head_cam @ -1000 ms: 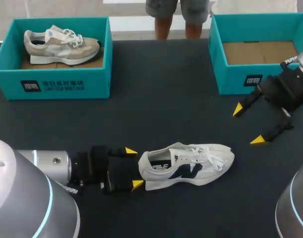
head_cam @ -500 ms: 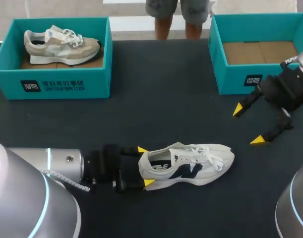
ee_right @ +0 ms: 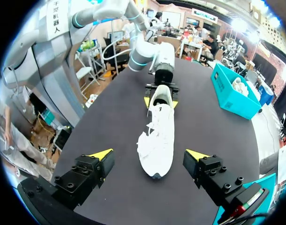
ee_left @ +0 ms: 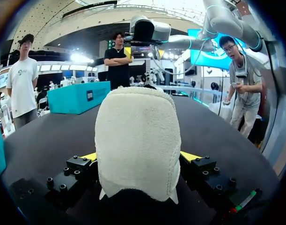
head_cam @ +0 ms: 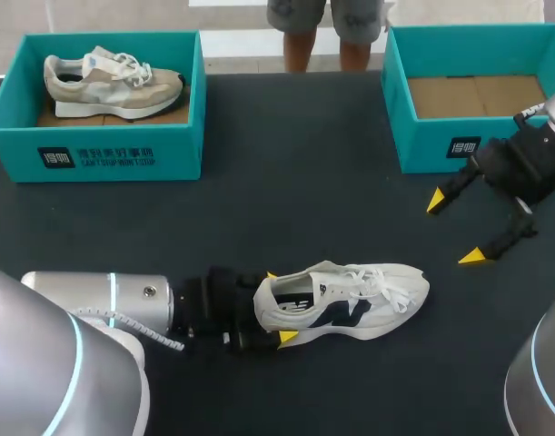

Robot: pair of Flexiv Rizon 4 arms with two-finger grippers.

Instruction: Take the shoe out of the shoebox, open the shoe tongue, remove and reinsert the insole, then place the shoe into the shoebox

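Left fingers (head_cam: 285, 338) are spread either side of the heel of the white shoe (head_cam: 350, 304), not pinching as far as I can see. The shoe's out on the desk (head_cam: 286, 200), so I'd say tongue-opening is up. Left clamps, then right fingers (head_cam: 435, 201), apart too by the empty shoebox (head_cam: 422, 150), come over. Loads of open desk between.

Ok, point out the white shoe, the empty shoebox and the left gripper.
white shoe (head_cam: 348, 307), head view, on its side, mid-length.
empty shoebox (head_cam: 427, 145), head view, on its front wall.
left gripper (head_cam: 278, 306), head view, midway between its yellow tips, at the shoe's heel.
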